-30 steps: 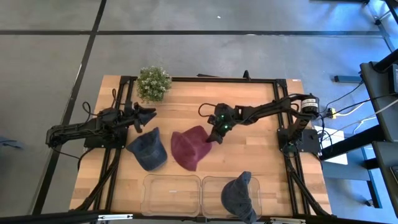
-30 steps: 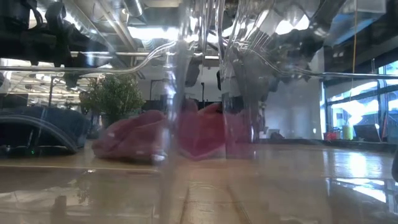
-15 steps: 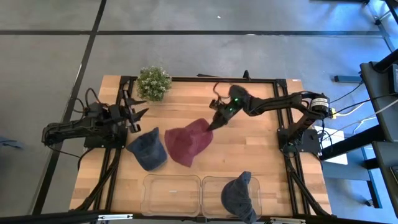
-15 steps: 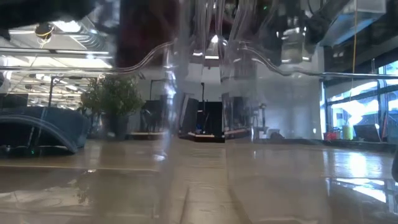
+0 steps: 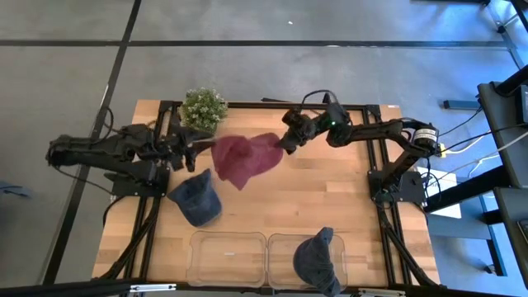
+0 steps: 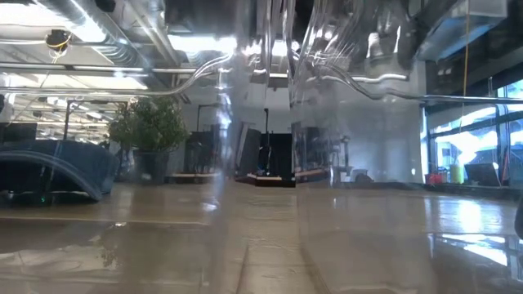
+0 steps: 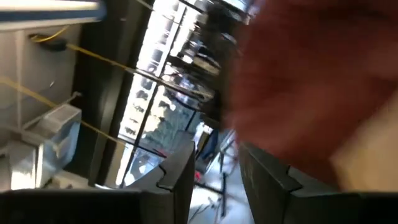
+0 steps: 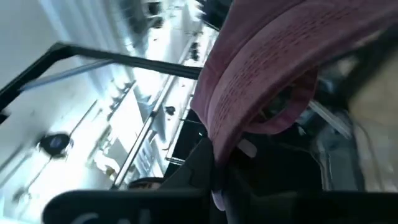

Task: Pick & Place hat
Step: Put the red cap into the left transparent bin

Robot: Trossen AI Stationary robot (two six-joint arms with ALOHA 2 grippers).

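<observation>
The maroon hat (image 5: 245, 157) is in the air above the far middle of the table, and it fills the right wrist view as a stitched maroon brim (image 8: 261, 74). My right gripper (image 5: 285, 143) is shut on its right edge. My left gripper (image 5: 195, 138) is open and raised, just left of the hat, with a small gap to it. In the left wrist view the hat (image 7: 311, 74) is a red blur beyond my open left gripper (image 7: 217, 180). The low view shows no maroon hat. My right gripper pinches the maroon hat's stitched brim edge (image 8: 231, 134) between its two fingers, coming from the table's right side. The hat is lifted clear of the table and reaches out from the fingers toward the left arm.
A navy hat (image 5: 196, 198) lies on the table's left part, below the left gripper. Two clear bins (image 5: 228, 257) stand at the near edge, and the right one holds another navy hat (image 5: 318, 257). A potted plant (image 5: 204, 110) stands at the far left corner.
My right gripper, shut on the maroon hat, has risen and moved toward the far edge, lifting the hat clear of the table. The hat has left the low view. My left gripper has risen and moved toward the hat.
</observation>
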